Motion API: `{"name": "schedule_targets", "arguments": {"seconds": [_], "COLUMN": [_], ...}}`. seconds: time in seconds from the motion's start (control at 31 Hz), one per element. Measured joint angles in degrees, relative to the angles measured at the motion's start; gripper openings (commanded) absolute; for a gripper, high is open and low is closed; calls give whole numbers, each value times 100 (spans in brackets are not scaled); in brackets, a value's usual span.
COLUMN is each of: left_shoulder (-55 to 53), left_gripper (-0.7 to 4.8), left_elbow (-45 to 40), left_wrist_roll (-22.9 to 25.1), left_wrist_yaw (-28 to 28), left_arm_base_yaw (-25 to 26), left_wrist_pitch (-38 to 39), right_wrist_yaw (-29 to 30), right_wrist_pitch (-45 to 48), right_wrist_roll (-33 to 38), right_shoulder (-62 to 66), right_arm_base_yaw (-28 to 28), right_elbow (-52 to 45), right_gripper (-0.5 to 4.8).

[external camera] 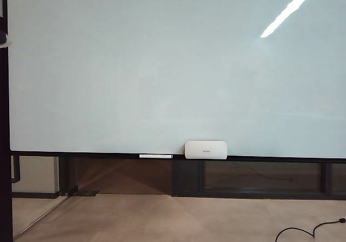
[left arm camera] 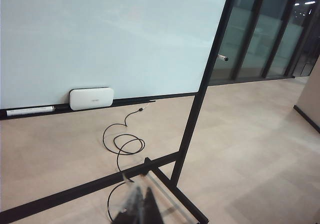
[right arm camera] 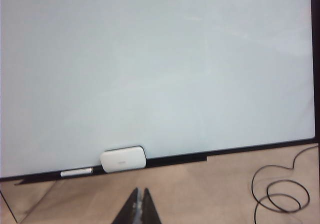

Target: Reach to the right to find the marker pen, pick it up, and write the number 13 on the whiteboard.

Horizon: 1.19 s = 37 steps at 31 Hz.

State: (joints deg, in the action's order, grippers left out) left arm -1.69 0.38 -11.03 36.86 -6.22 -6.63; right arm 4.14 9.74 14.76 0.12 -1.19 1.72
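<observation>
Only wrist views show pincers: left pincer (left arm camera: 141,207) pressed together, right pincer (right arm camera: 139,206) pressed together; whiteboard (external camera: 162,69) blank.

whiteboard (external camera: 173,64) face is bare, full open sweep. Only clutter sits along its lower ledge: white rounded box (external camera: 206,149) with long white stick (external camera: 155,156) just beside it. Black stand frame (left arm camera: 192,129) and coiled cable (left arm camera: 125,144) crowd the floor below.

The whiteboard's dark ledge (external camera: 259,158) carries a white box (external camera: 206,149) beside a thin white stick (external camera: 155,156).
</observation>
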Motion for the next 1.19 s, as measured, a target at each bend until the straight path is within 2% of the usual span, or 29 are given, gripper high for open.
{"name": "schedule_targets", "arguments": {"seconds": [0.29, 0.45, 0.52, 0.71, 0.97, 1.1, 1.19], "left_shoulder": [-527, -1110, -1408, -2227, -3250, -3552, -3801], "left_gripper": [-6, -5, -5, -5, -5, -5, -5], "left_elbow": [4, 160, 321, 734, 1255, 1453, 1563], "left_wrist_roll": [63, 24, 52, 70, -109, -184, -216], "left_wrist_yaw": [-107, -79, 90, 431, 595, 544, 557], "left_arm_base_yaw": [0, 0, 2, 0, -216, -295, -409], "left_wrist_pitch": [-201, -640, -763, -1432, -1954, -2041, -2050], "right_wrist_yaw": [-4, -48, 7, 63, 79, 46, 74], "right_wrist_pitch": [28, 70, 125, 1202, 3617, 4291, 4162], "right_wrist_roll": [-2, -2, -11, -247, -262, -269, -282], "right_shoulder": [428, 1462, 2006, 3532, 5154, 5600, 5685], "right_arm_base_yaw": [0, 0, 0, -20, -302, -527, -914], "right_elbow": [590, 999, 1189, 1685, 1781, 1781, 1980], "right_gripper": [-3, -3, -3, -2, 0, -1, 12]}}
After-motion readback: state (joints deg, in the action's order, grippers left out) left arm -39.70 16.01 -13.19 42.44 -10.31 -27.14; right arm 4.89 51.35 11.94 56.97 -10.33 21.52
